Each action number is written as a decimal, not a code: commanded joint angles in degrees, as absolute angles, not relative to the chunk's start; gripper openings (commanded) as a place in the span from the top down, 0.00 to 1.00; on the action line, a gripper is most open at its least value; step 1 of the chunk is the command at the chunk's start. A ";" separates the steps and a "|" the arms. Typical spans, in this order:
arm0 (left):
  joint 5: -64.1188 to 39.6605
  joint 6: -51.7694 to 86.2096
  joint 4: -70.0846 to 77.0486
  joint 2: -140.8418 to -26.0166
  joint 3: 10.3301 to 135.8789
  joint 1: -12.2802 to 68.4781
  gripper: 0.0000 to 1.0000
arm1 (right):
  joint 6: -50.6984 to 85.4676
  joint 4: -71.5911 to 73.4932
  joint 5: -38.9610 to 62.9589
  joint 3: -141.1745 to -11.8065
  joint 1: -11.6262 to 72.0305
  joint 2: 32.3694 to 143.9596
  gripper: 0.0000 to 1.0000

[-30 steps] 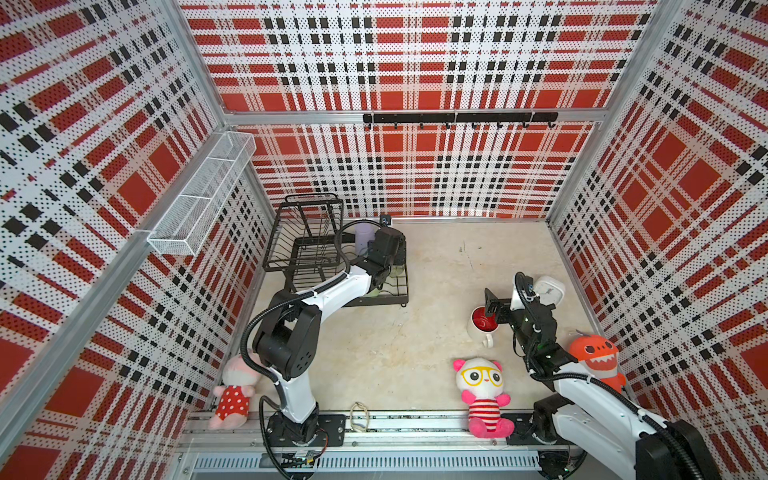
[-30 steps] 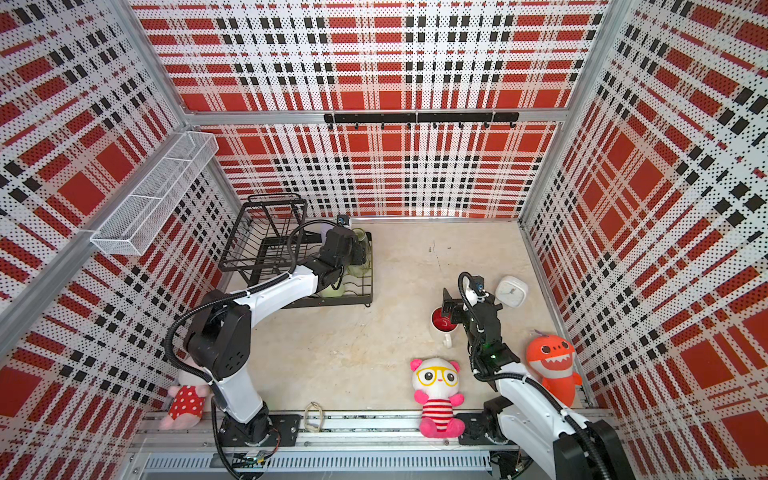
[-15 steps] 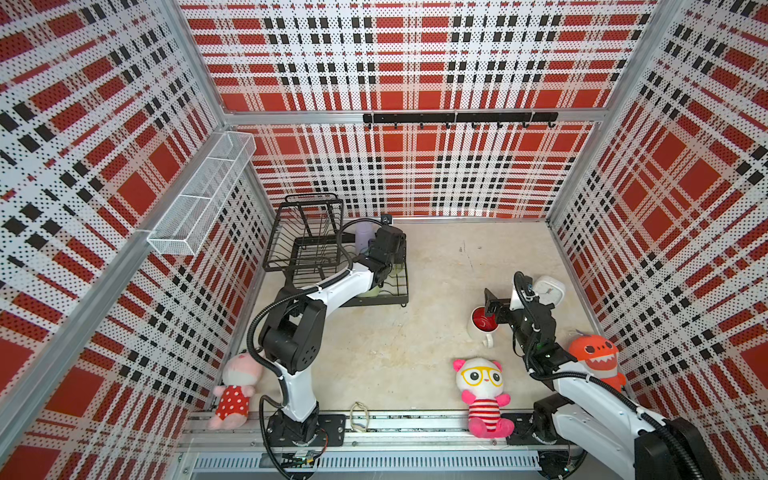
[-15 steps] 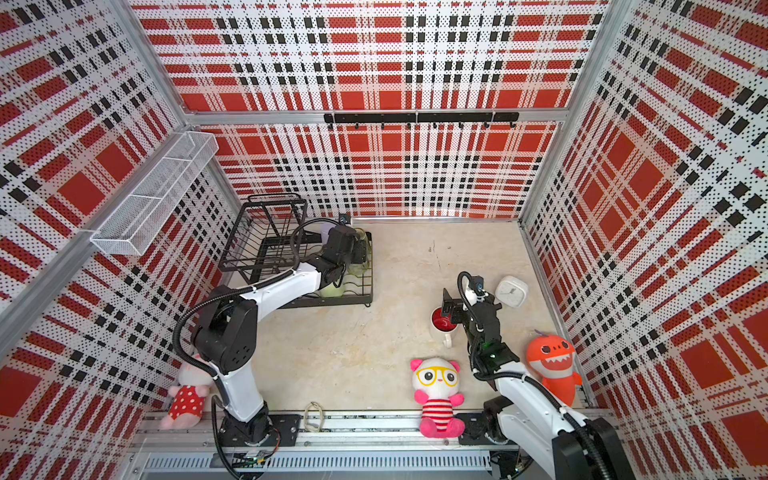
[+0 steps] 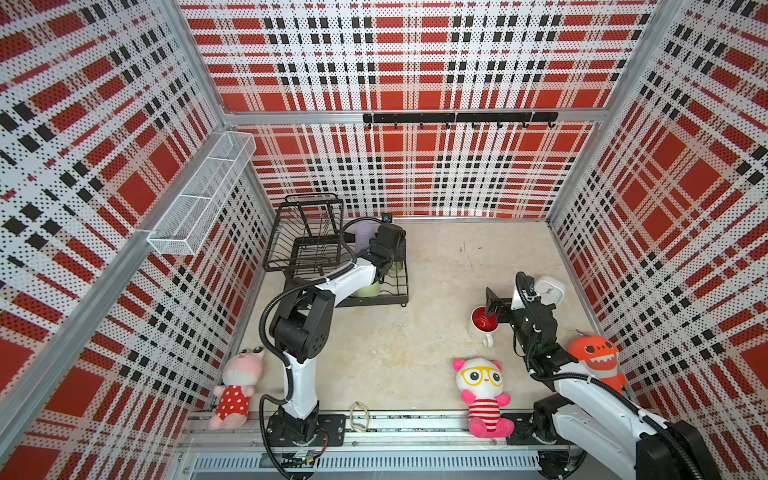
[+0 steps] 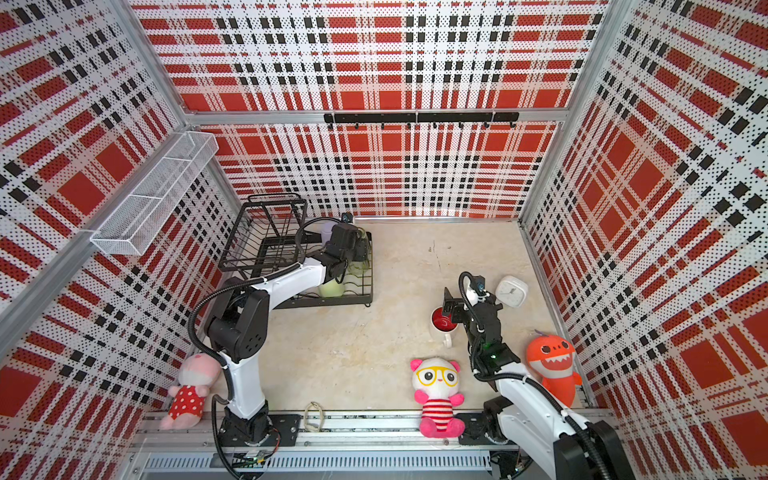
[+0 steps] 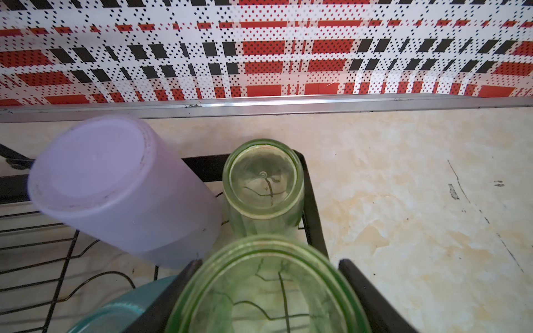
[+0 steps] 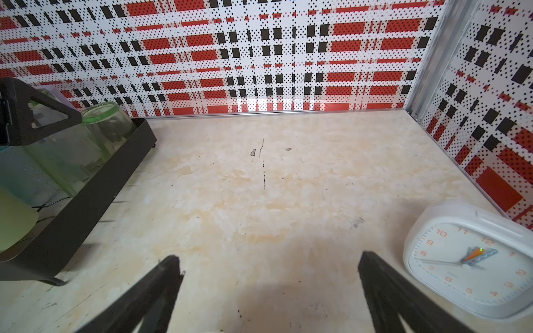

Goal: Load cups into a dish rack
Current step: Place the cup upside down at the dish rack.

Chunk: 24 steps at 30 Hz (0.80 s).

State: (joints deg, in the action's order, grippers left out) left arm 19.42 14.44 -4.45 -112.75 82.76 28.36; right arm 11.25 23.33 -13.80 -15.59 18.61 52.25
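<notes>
One dish rack (image 5: pixel 299 266) stands by the table's (image 8: pixel 288 187) far left corner, its lower tray carrying the lavender cup (image 7: pixel 115 184), olive-green tumbler (image 7: pixel 264 184), teal tumbler (image 7: pixel 115 311) and pale green mug (image 5: pixel 368 289). The left gripper (image 7: pixel 268 263) grasps the inverted bright green tumbler (image 7: pixel 265 299) at that tray. The right gripper (image 8: pixel 269 258), spread wide and empty, hovers near the white mug (image 5: pixel 484 322) on the table.

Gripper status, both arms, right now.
Left gripper: closed on the upside-down bright green tumbler.
Right gripper: open, holding nothing.
</notes>
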 commanded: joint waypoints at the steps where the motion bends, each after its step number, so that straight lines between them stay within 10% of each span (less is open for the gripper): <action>1: 18.64 13.56 -3.51 -114.53 85.46 28.04 0.41 | 10.99 23.10 -14.49 -16.52 18.55 51.60 0.00; 24: 22.77 13.52 -5.45 -111.24 86.20 29.27 0.11 | 15.52 12.54 -10.20 -21.83 18.40 49.25 0.00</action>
